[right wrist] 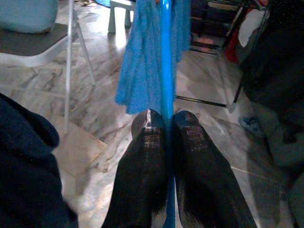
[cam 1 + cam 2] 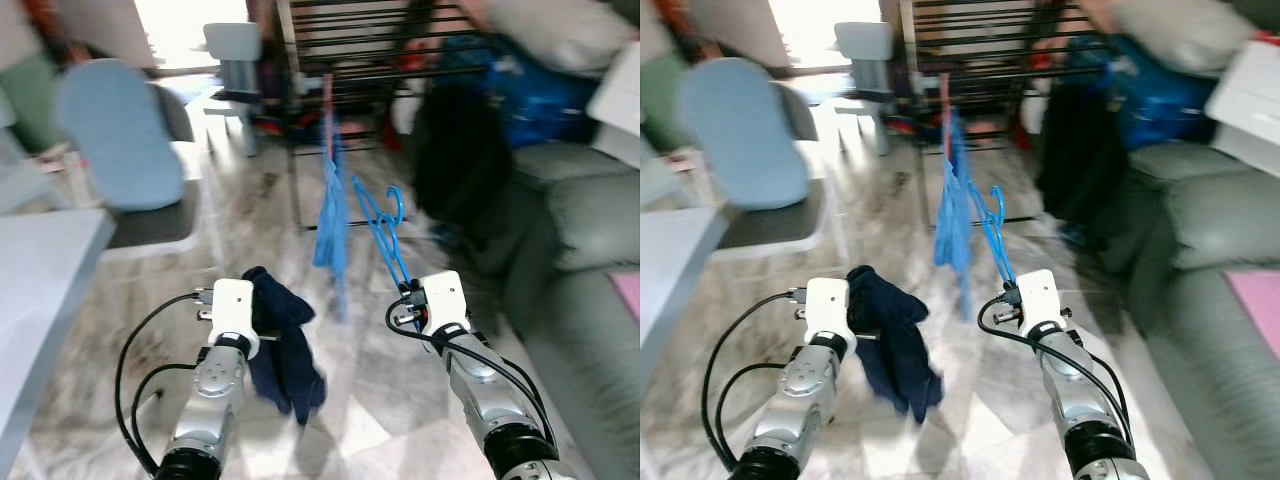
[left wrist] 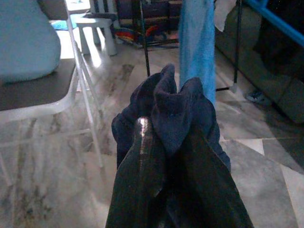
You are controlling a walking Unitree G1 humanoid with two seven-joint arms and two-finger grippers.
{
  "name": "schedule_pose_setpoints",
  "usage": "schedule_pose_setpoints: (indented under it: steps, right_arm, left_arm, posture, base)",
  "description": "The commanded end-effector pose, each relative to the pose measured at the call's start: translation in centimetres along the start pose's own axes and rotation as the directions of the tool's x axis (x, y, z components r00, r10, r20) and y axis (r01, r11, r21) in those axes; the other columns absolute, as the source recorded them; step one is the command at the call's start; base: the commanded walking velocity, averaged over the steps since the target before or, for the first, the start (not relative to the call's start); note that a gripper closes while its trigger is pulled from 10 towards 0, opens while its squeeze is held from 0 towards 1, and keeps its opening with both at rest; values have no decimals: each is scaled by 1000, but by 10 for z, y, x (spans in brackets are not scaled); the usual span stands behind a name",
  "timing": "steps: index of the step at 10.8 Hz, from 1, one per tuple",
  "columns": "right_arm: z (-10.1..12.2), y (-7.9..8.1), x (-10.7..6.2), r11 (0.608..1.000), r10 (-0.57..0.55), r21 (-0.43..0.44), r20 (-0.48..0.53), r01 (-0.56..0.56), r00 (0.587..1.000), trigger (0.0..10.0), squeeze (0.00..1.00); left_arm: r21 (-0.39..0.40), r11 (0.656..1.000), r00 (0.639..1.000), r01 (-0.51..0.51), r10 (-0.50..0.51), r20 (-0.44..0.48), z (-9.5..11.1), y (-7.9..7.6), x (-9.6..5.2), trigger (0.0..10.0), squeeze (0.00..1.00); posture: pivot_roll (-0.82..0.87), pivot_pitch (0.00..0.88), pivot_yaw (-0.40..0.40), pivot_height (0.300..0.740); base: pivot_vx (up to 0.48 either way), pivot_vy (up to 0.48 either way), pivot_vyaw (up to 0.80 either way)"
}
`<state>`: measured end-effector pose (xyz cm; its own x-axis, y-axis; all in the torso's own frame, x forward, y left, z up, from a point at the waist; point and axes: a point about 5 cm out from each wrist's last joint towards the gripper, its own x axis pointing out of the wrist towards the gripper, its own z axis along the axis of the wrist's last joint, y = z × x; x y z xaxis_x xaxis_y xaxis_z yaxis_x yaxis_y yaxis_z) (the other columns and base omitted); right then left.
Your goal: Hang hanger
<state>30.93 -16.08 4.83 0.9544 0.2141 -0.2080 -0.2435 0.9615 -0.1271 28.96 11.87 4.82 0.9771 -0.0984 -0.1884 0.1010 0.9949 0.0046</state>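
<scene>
1. Nearest me, the robot's left hand (image 3: 161,156) is clamped on a bunched dark navy garment (image 2: 282,340), which hangs from its fingers above the marble floor (image 2: 380,400).
2. Beside it, the right hand (image 1: 167,142) has its two fingers pinched tight around the bar of a blue hanger (image 2: 385,228), held out in front with the hook end up and forward.
3. Judging from that, the hanger is in hand but not yet hung; the robot stands short of the rack, and the carry and the hooking-on are both left to do.
4. Just beyond, a blue cloth (image 2: 331,215) hangs from the black drying rack (image 2: 350,50), right on the line of approach.
5. A white folding chair (image 2: 150,215) with a pale blue cushion stands to the left, a grey sofa (image 2: 590,260) piled with dark clothes to the right, narrowing the way.
</scene>
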Motion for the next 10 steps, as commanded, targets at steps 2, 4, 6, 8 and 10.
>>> schedule_pose_setpoints:
  steps: [2,4,6,8,10]
  right_arm:
    - [4,-3,1,1000,-3,-6,18,3,1000,10000,0]
    - [4,-2,2,1000,4,-10,12,-4,1000,10000,0]
    - [3,-1,3,1000,7,-8,9,-7,1000,10000,0]
    - [3,-1,3,1000,6,-4,5,-6,1000,10000,0]
    - [1,-1,2,1000,7,-1,-3,-7,1000,10000,0]
  left_arm:
    - [1,1000,999,13,-14,39,8,-3,2,10000,0]
    - [10,1000,999,13,-13,34,7,-3,2,10000,0]
    - [-14,1000,999,0,1,34,7,-2,2,10000,0]
    - [-38,999,999,-19,20,32,8,-2,3,10000,0]
    - [-60,998,999,-20,22,25,8,-2,4,10000,0]
  posture:
    - [-85,0,30,740]
    - [-83,0,27,740]
    - [-82,0,26,740]
    - [-83,0,26,740]
    - [-85,0,25,740]
  base:
    - [0,-253,0]
    - [0,0,0]
    - [0,0,0]
    - [0,0,0]
    - [0,0,0]
